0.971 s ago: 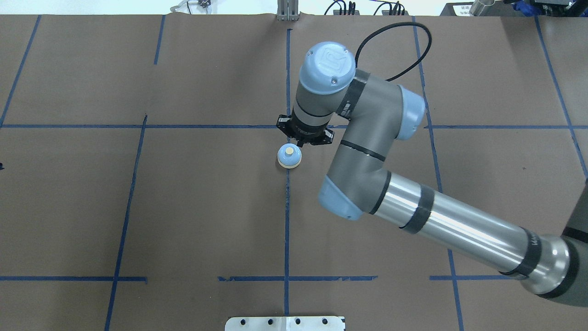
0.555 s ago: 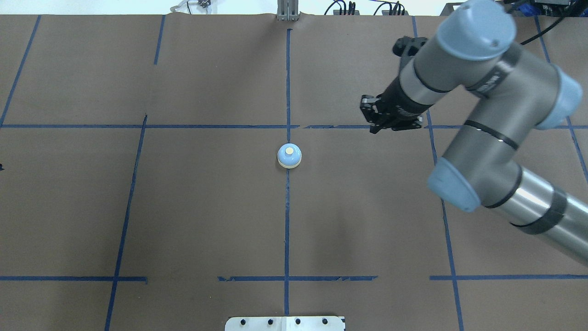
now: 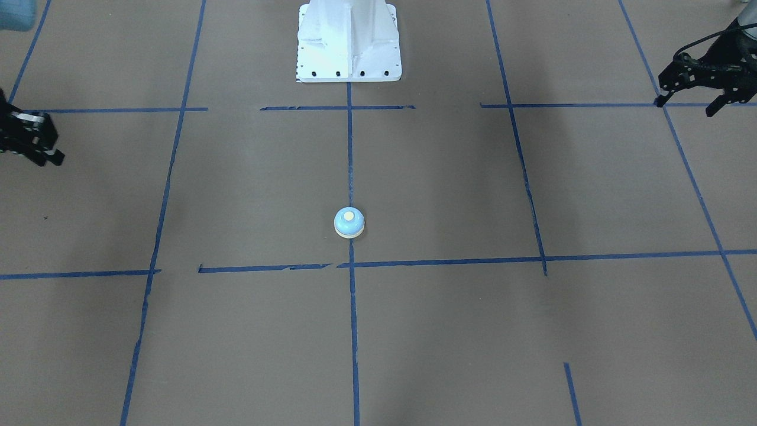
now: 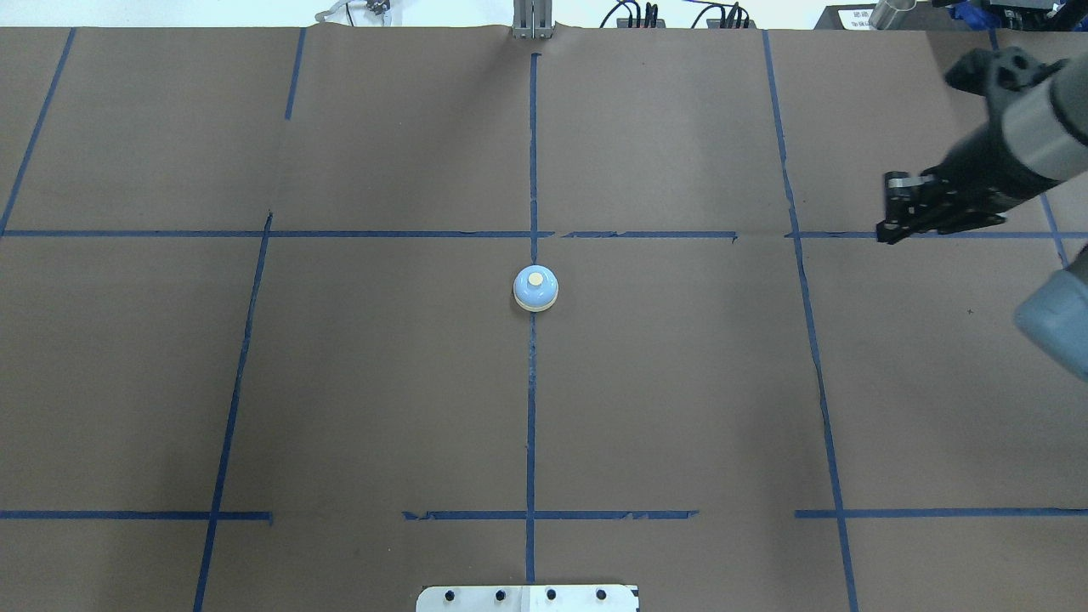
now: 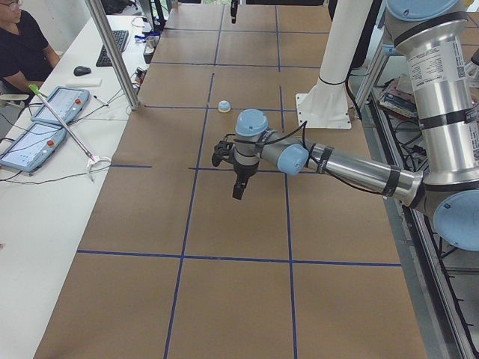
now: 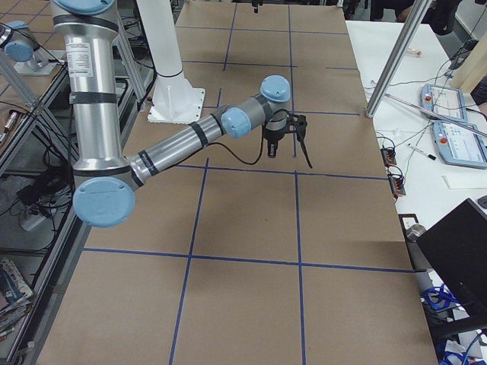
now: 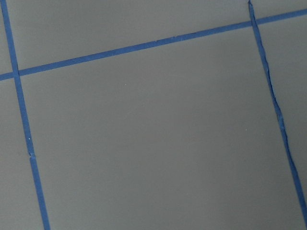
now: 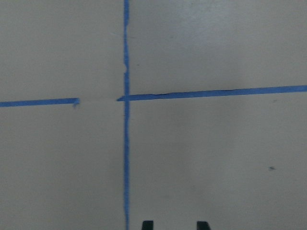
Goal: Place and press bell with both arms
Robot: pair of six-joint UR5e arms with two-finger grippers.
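The light-blue bell (image 4: 535, 290) with its cream button stands alone at the table's centre, on the blue tape line; it also shows in the front view (image 3: 349, 223) and the left view (image 5: 224, 106). My right gripper (image 4: 888, 209) is far to the bell's right, above the table, open and empty; its fingertips (image 8: 147, 224) show apart in the right wrist view. It sits at the front view's left edge (image 3: 44, 143). My left gripper (image 3: 686, 109) is far on the bell's other side, open and empty, and out of the overhead view. The left wrist view shows only table and tape.
The white pedestal base (image 3: 349, 41) stands at the robot's side of the table. Blue tape lines grid the brown table cover (image 4: 382, 382). A side bench with tablets (image 5: 56, 105), a metal post (image 5: 112, 52) and a seated operator lie beyond the far edge.
My right arm has pulled away from right beside the bell, moving right and up toward the table's right end. The bell has stayed in place.
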